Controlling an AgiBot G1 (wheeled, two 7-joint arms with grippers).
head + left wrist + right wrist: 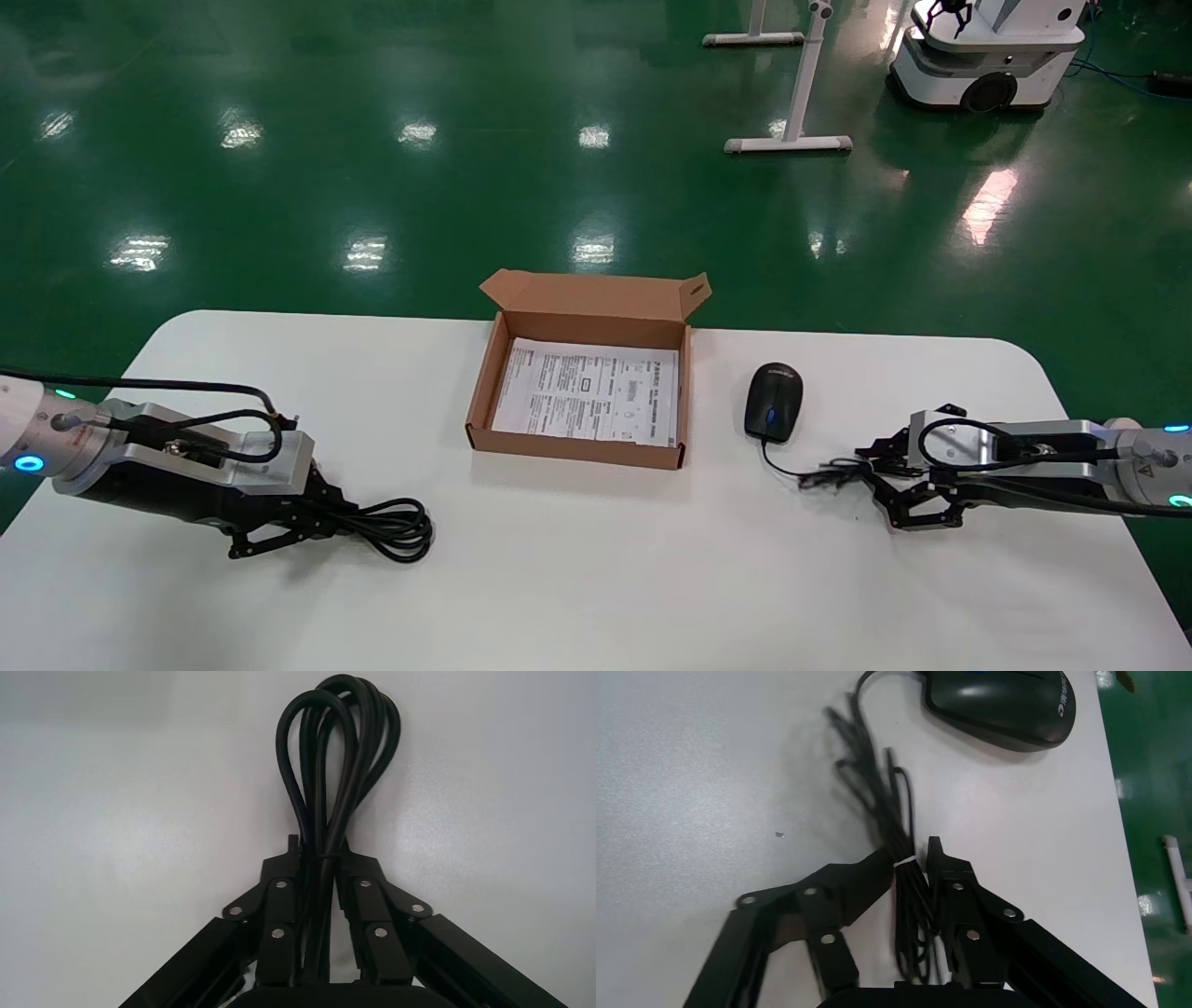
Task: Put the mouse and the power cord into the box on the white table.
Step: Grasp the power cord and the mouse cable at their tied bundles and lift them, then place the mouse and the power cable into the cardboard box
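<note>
The brown cardboard box [480, 391] stands open at the middle back of the white table [596, 587], with a printed sheet at its bottom. To its right lies the black mouse [773, 401] [1000, 706], apart from the box. The mouse's thin bundled wire [832, 473] [877, 790] trails toward my right gripper [868, 475] [911, 855], whose fingertips pinch the bundle at its white tie. At the front left my left gripper [317, 522] [320, 857] is shut on the power cord [396, 528] [337, 741]. The cord's loops stick out past the fingers and rest on the table.
Both grippers sit low over the tabletop, well to either side of the box. Green floor lies beyond the table's far edge, with a white stand [792, 140] and another robot's base [987, 70] at the far right.
</note>
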